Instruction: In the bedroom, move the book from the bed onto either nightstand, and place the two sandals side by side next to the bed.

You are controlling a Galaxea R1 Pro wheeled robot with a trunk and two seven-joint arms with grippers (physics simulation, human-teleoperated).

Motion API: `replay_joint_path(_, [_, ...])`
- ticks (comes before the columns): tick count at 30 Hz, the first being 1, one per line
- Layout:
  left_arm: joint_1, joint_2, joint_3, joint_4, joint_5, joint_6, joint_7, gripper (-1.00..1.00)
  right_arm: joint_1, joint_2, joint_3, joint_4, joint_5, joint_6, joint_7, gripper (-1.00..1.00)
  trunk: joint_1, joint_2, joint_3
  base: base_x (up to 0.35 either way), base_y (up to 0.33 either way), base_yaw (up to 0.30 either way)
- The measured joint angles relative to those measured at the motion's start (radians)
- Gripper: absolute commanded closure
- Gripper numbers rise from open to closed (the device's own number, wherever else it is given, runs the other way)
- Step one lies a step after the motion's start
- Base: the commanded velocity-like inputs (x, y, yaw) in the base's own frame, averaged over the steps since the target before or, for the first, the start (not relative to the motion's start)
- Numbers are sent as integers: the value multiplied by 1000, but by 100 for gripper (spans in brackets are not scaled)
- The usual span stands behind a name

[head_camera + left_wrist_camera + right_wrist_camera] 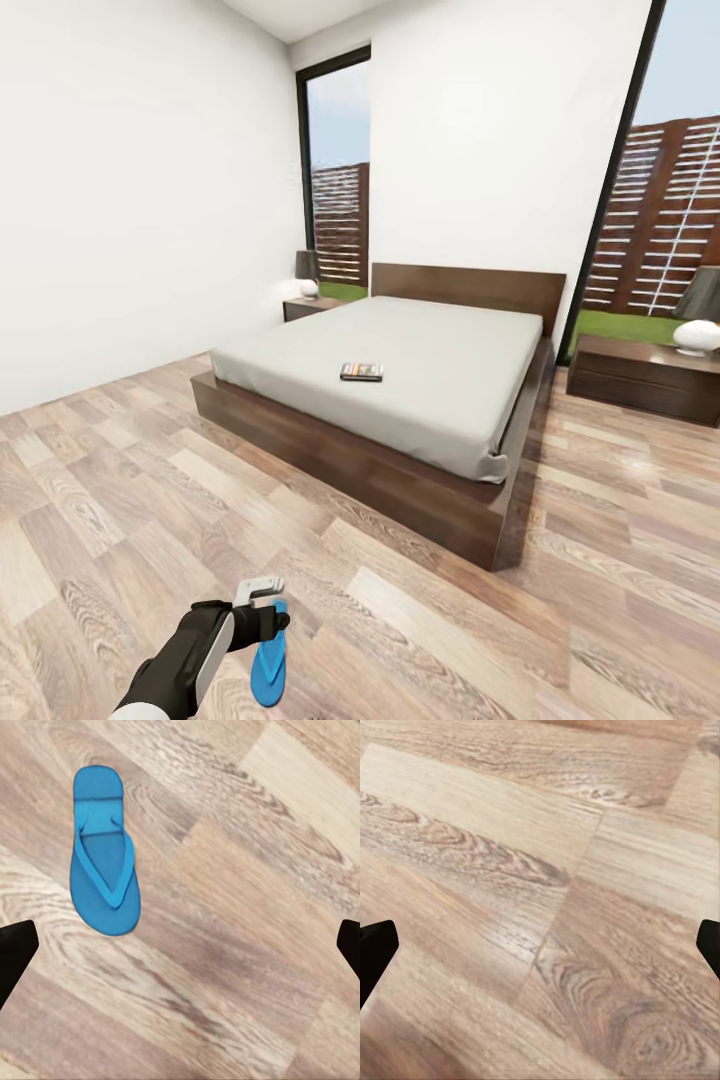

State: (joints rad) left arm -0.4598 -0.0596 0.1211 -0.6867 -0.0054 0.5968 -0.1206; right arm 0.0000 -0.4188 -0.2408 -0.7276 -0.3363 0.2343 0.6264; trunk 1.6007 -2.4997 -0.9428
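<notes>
Left arm: stretched low over the plank floor (120,480), left gripper (180,945) above one blue sandal (103,853), jaws spread wide, empty.
Right gripper (540,945): jaws apart above bare planks.
Book (361,372): flat on the bed (450,400).

My left arm (185,660) reaches forward and low in the head view, black forearm with a white cuff, wrist bent so the left gripper (268,618) points down toward the floor. In my left wrist view, the two dark fingertips (15,952) sit at opposite edges, so these jaws stand wide apart, holding nothing. My right gripper (540,945) shows the same in its wrist view: dark fingertips (373,949) at either edge, jaws spread, apparently aimed downward too, though its arm's pose I cannot judge.
</notes>
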Motion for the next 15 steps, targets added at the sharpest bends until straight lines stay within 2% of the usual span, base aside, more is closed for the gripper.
replay_joint_path(15, [0,0,0,0,0,0,0,-100,0,0,0,0,0,0,0,-100,7,-4,-58,0,0,0])
